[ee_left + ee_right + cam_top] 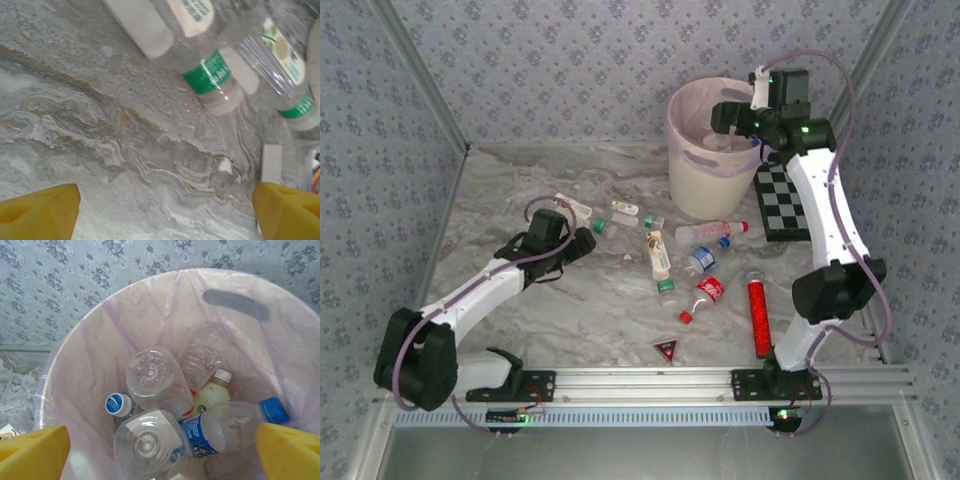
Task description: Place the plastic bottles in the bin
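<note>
Near rail: closest to us, the aluminium rail (650, 380) runs along the table's front edge with both arm bases bolted to it.
Red triangle: the small red triangle (665, 349) lies flat just beyond that rail.
Red tube: the red glittery tube (758, 315) lies lengthwise beside the right arm's lower link.
Left claw: we see the left gripper (588, 243) low over the marble table (500, 210), at the left edge of the scatter. Its yellow fingers (40, 210) are spread wide, with bare tabletop between them.
Bottles by the left claw: two green-banded bottles (207, 75) lie on their sides just past the fingertips, up and to the right in the wrist view. They are not touching the fingers.
Loose bottles: we count about seven plastic bottles (703, 260) lying on the table between the two arms. They sit in front of the bin, right of the left gripper and well apart from the right one.
Bin: the bin (705, 185), lined with a pale pink bag, stands just right of centre near the back wall. The checkerboard (782, 200) lies just beside it.
Right claw: the right gripper (160, 455) hangs directly over the bin's mouth, fingers spread wide and pinching nothing.
Inside the bin: several binned bottles (150, 372) lie heaped below that claw. One has a blue cap, and two show their clear bases upward.
</note>
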`<move>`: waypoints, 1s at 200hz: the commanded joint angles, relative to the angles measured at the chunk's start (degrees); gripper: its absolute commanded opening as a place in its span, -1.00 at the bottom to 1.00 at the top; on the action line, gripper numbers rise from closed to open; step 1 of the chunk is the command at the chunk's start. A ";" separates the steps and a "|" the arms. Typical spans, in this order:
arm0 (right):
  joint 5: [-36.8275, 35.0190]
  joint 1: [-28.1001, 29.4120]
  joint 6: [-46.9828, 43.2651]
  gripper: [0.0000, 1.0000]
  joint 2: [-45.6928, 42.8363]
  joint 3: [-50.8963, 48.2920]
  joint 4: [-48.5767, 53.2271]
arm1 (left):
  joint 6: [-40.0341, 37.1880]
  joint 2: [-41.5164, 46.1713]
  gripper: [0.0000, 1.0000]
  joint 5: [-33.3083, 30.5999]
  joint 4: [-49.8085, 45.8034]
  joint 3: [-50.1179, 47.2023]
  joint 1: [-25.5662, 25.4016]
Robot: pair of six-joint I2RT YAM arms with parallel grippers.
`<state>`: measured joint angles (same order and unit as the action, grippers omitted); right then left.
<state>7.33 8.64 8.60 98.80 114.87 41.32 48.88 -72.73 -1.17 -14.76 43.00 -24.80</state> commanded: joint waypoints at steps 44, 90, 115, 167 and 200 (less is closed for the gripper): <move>-0.56 -0.01 1.72 0.96 -15.11 -14.65 -1.35 | 13.54 -12.01 0.82 2.15 8.55 7.53 3.78; 0.40 -1.22 6.60 0.97 -28.69 -33.78 -7.33 | 17.27 -21.72 0.90 6.71 13.30 12.51 1.52; 0.24 -2.47 7.51 0.98 -33.92 -38.28 -5.17 | 17.11 -24.16 0.89 2.75 10.04 15.88 -0.94; 1.40 -4.58 8.85 0.97 -40.84 -44.53 -3.61 | 20.16 -30.81 0.48 0.07 9.24 19.85 -2.01; 1.74 -5.49 8.32 0.96 -42.75 -45.29 -0.82 | 20.94 -34.23 0.47 0.73 9.32 22.32 -2.35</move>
<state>8.25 3.90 16.32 57.65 70.46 37.71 68.47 -104.60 0.51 -4.73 62.30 -26.74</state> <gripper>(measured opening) 0.983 0.739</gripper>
